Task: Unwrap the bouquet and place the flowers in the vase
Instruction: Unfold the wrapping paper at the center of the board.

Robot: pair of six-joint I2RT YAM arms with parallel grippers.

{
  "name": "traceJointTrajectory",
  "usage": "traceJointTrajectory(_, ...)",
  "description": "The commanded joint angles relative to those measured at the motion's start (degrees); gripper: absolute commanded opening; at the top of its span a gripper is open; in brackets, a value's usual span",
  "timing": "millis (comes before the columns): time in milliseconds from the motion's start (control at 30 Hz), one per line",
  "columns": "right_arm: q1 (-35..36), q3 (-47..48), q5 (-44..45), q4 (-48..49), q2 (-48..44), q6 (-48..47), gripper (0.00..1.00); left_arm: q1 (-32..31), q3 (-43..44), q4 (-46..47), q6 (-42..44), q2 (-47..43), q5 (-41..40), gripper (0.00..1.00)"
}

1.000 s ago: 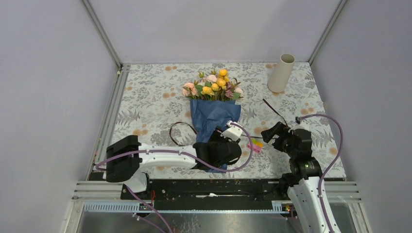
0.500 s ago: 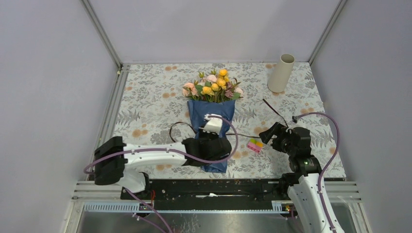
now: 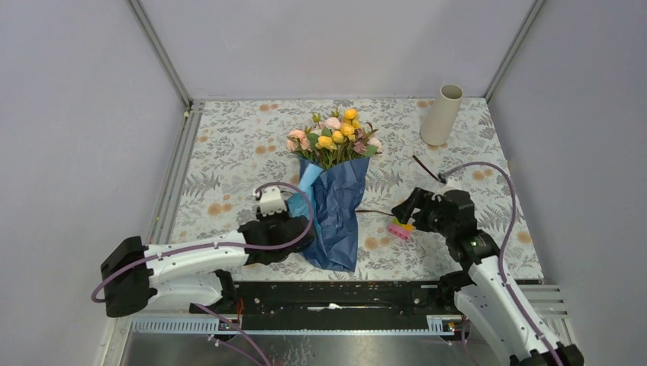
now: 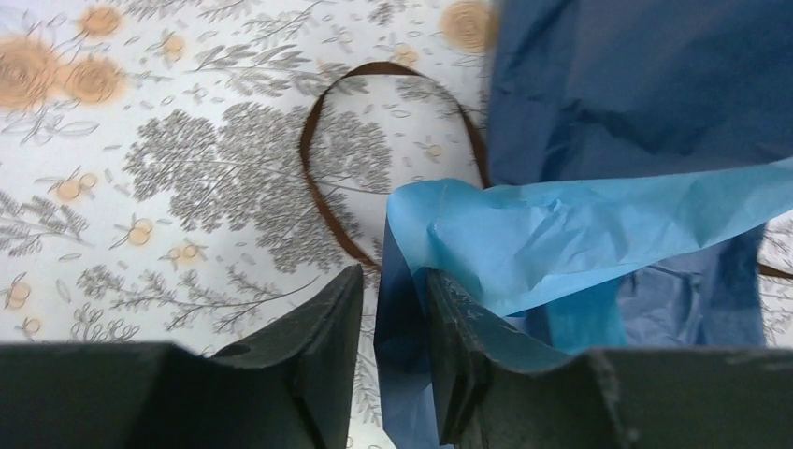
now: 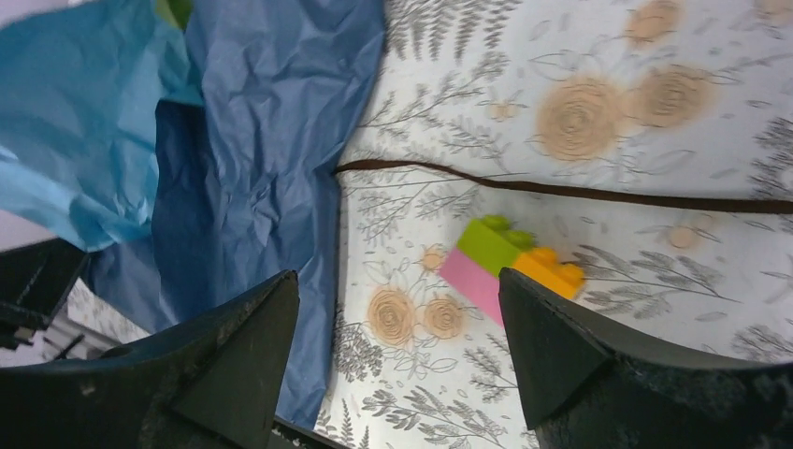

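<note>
Two tones show in the blue paper: a dark, crinkled outer face and a paler underside where one flap is lifted off to the left. It looks thin, light and soft, so I judge it would tear under a hard tug. An edge or corner is the place to pinch it, drawing it sideways off the stems. The left hand has its fingers closed on the paper's edge, and the pale flap stretches from the grip back to the cone.

The bouquet lies mid-bench, heads toward the far side and pointed foot near the arms. Its flowers, yellow, pink and cream roses with green leaves, fan out of the wrap's far end. They look light, and such stems would likely bend, so the stems bunched low down seem the best hold once bared.

A dark brown ribbon lies loose on the cloth, looping left of the paper and trailing off to the right. The right hand hangs with its jaws wide apart, holding nothing, just right of the wrap and over some toy bricks. The vase, a plain cream cylinder, stands at the far right corner, well apart from the bouquet.
</note>
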Motion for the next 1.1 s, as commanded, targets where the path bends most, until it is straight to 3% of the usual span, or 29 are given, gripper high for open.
traceJointTrajectory(0, 9.19, 5.03, 7.45, 5.18, 5.42, 0.16, 0.83, 1.71, -2.93, -6.73, -11.84, -4.18, 1.15, 0.38)
traceJointTrajectory(233, 21.31, 8.81, 14.20, 9.01, 13.27, 1.34, 0.80, 3.11, -6.74, -9.38, -16.25, -10.70, 2.77, 0.60)
traceJointTrajectory(433, 26.35, 11.16, 17.55, 9.59, 17.02, 1.51, 0.77, 3.85, -3.61, -12.56, -11.80, -17.51, 3.76, 0.75)
traceJointTrajectory(600, 30.13, 12.30, 17.87, 11.43, 19.79, 2.07, 0.69, 4.23, 0.44, -13.97, -5.49, -24.21, 3.61, 0.80)
traceJointTrajectory(733, 32.68, 12.70, 17.76, 13.73, 22.78, 3.25, 0.68, 4.61, 4.41, -11.33, 7.05, -25.84, 4.67, 0.94)
traceJointTrajectory(900, 33.72, 13.47, 15.04, 18.23, 27.49, 4.17, 0.66, 4.76, 11.55, -5.64, 21.29, -25.73, 13.51, 0.95)
traceJointTrajectory(1067, 34.14, 14.65, 15.89, 19.27, 29.67, 4.88, 0.65, 4.76, 18.18, -0.10, 28.83, -24.09, 26.28, 0.95)
